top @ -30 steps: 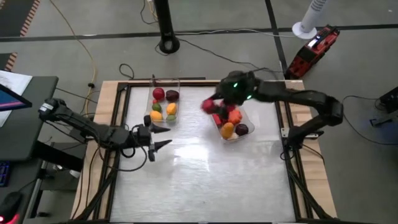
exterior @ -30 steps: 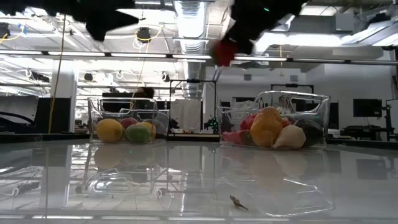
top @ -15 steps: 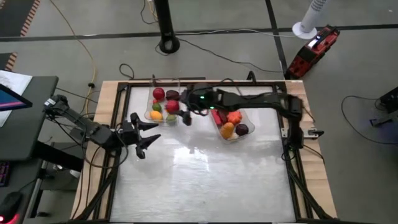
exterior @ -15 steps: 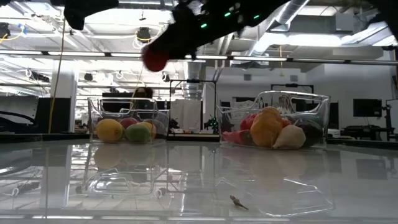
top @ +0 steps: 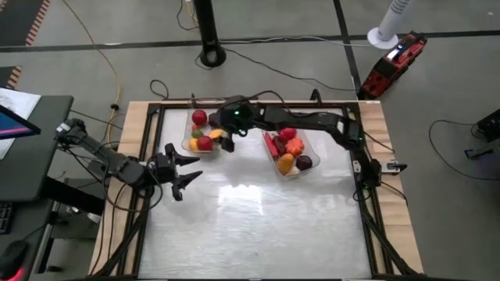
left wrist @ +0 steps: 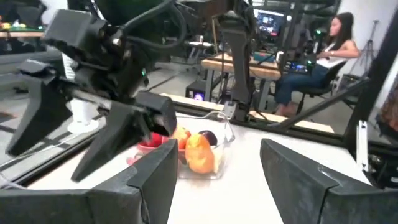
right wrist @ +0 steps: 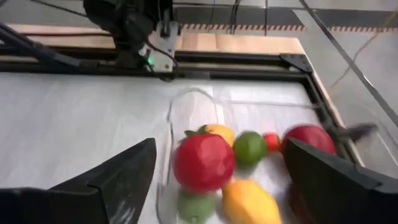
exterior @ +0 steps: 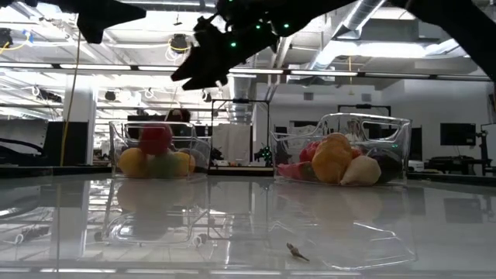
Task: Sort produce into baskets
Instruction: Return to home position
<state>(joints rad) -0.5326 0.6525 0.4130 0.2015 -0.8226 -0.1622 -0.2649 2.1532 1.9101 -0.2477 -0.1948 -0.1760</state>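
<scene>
Right hand (right wrist: 219, 148), fingers spread wide and empty, hangs just above the round red toy tomato (right wrist: 204, 160) lying atop the other toy produce (right wrist: 249, 202) in the left clear rectangular plastic bin (exterior: 198, 136). Lift it straight clear of the rim before retracting; left hand (top: 181, 166) waits open, well apart.

Left bin (exterior: 198, 139) was clear and colourless. Contents noted: one red tomato (right wrist: 203, 160), one yellow lemon (right wrist: 249, 202), one green lime (right wrist: 250, 147). Right bin (exterior: 391, 136) was likewise clear, holding a red piece (top: 287, 134), an orange piece (top: 286, 163) and a dark purple piece (top: 304, 162). Tabletop (top: 250, 218) was glossy white, framed in black with pale wood edging. The floor device (top: 393, 62) was red and black.
</scene>
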